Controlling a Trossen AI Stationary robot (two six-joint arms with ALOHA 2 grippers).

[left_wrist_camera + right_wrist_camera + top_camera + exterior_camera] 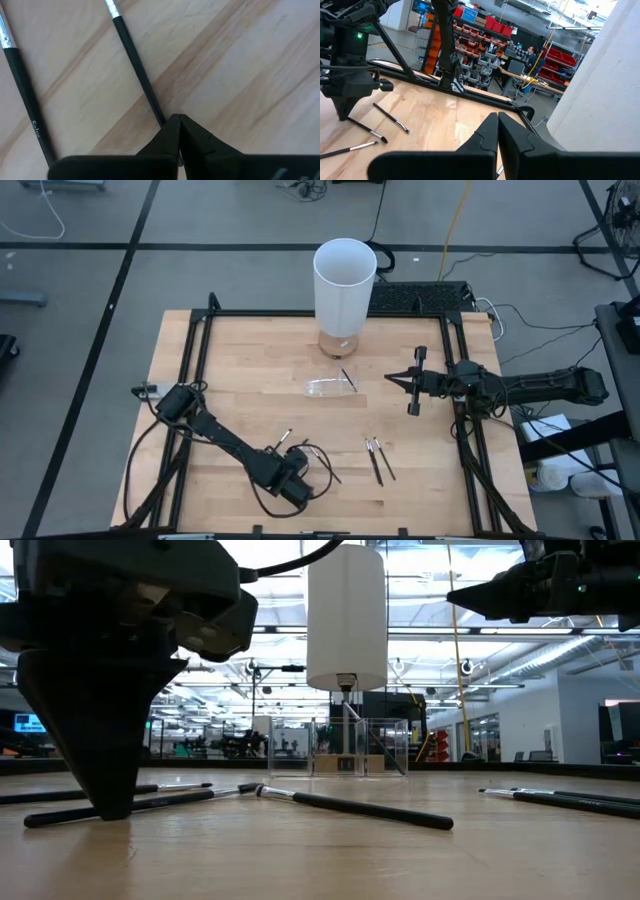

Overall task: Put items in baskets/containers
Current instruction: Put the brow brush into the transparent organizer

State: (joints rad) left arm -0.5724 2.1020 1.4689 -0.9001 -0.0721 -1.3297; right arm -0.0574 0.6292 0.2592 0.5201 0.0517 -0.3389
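Several thin dark sticks with pale tips lie flat on the wooden table: a pair [379, 460] right of centre and others [286, 439] by my left gripper [297, 477]. One more stick [347, 379] leans in the low clear container [328, 387]. My left gripper [178, 118] is shut and points down near the table's near edge, its tips on the table at one stick [135, 65]. A second stick [22, 95] lies beside it. My right gripper [498, 116] is shut and hovers to the right of the container, touching nothing. My left gripper comes from above, pointing down, and its shut fingertips [171, 124] meet the dark shaft [159, 116] of one stick where it runs under them. The fingers hide the contact, so I cannot tell whether the stick is pinched or only touched. The stick lies flat on the table [180, 798].
A tall white cylinder [345, 280] stands just behind the container at the far middle of the table. A dark frame [200, 340] runs along the table's sides. Bare wood lies between the container and the sticks [250, 395].
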